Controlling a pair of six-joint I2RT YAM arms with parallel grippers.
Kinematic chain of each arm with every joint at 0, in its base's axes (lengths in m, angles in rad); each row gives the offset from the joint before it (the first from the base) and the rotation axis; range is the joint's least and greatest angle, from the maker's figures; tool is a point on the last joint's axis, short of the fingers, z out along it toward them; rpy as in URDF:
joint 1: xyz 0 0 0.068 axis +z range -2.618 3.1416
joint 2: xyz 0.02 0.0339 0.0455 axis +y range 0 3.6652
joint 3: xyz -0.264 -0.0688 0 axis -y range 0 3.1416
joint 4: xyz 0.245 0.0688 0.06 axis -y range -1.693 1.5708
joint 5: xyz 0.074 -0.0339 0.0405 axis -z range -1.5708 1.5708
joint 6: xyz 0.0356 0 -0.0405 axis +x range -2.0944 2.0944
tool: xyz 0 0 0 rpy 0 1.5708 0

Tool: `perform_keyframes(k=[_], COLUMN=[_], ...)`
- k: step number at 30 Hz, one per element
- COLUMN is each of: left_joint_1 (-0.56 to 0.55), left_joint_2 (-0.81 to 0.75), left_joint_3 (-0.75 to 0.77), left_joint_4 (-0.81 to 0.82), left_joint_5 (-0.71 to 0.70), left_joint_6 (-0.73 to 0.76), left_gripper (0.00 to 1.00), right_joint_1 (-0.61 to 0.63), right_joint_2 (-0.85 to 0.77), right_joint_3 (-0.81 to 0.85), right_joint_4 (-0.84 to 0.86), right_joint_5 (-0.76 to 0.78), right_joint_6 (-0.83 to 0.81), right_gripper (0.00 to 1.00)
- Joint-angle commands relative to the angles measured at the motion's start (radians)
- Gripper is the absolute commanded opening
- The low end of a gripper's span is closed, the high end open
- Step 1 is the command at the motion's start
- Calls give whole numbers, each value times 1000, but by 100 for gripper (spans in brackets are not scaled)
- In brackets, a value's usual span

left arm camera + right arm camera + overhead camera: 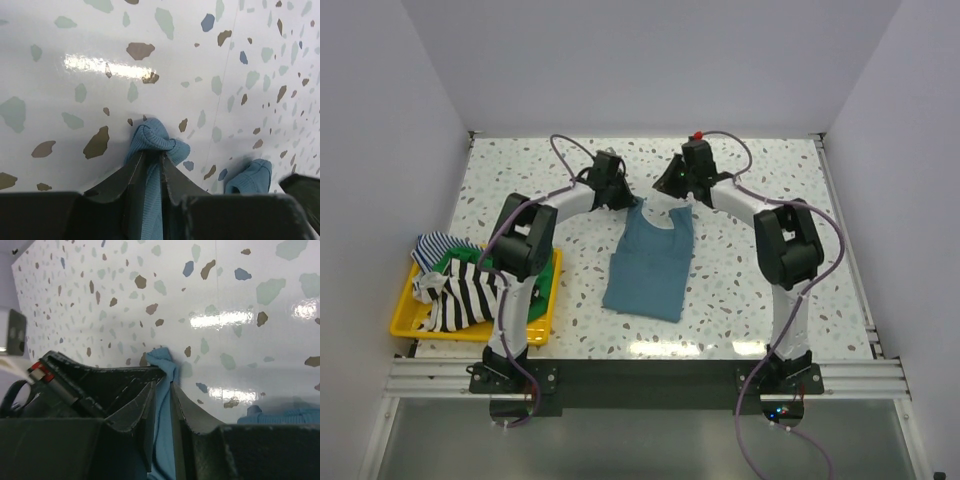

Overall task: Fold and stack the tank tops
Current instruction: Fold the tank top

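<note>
**Strap of teal tank top [647, 265] being gripped by left jaws**

Teal tank top is lying flat near the middle of the bench [520, 170], hem pointing toward the arm bases and shoulder straps pointing away. Left jaws are sitting at the left strap [155, 139], and right jaws are empty in the air over the gap between the straps. Both pairs are standing nearly closed. Left pair is clenching a bunched fold of ribbed teal cloth that is poking out beyond the fingertips and touching the bench. Body of the garment is showing mild wrinkling and a faint crease running across it. The scooped neck is opening between the two straps. Remaining tops are lying heaped in a yellow tray [405, 322] at the left edge, well apart from both jaws: black-and-white striped top [470, 298], green top [455, 262] and thin blue-striped top [435, 243].
</note>
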Motion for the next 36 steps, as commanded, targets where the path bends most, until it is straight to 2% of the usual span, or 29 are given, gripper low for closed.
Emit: perform_keyframes(k=[1, 5, 9, 13, 16, 21, 25, 27, 31, 36], left_joint_1=[-7, -13, -22, -22, -22, -47, -87, -111, -191, -245], left_joint_2=[37, 71, 51, -39, -149, -425, -611, -712, -888, -981], left_joint_3=[61, 103, 129, 107, 60, -175, -380, -497, -667, -798], left_joint_4=[-52, -49, -1, 67, 51, -118, -238, -293, -351, -387], left_joint_5=[-131, -153, -102, -32, -35, -184, -219, -235, -217, -165], left_joint_6=[-35, -29, 1, 73, 101, 80, 46, 32, 2, -46], left_gripper=[22, 26, 31, 46, 55, 63, 62, 62, 62, 62], right_joint_1=[2, 13, 50, 116, 188, 278, 298, 329, 400, 433], right_joint_2=[-111, -178, -267, -370, -461, -649, -800, -861, -895, -916], right_joint_3=[-13, -83, -169, -278, -359, -534, -729, -774, -862, -945], right_joint_4=[-96, -153, -204, -277, -322, -379, -388, -388, -359, -310], right_joint_5=[36, 52, 113, 179, 231, 263, 245, 225, 211, 228], right_joint_6=[-56, -82, -110, -116, -109, -46, 38, 71, 175, 267], right_gripper=[21, 21, 21, 21, 24, 32, 37, 40, 45, 47])
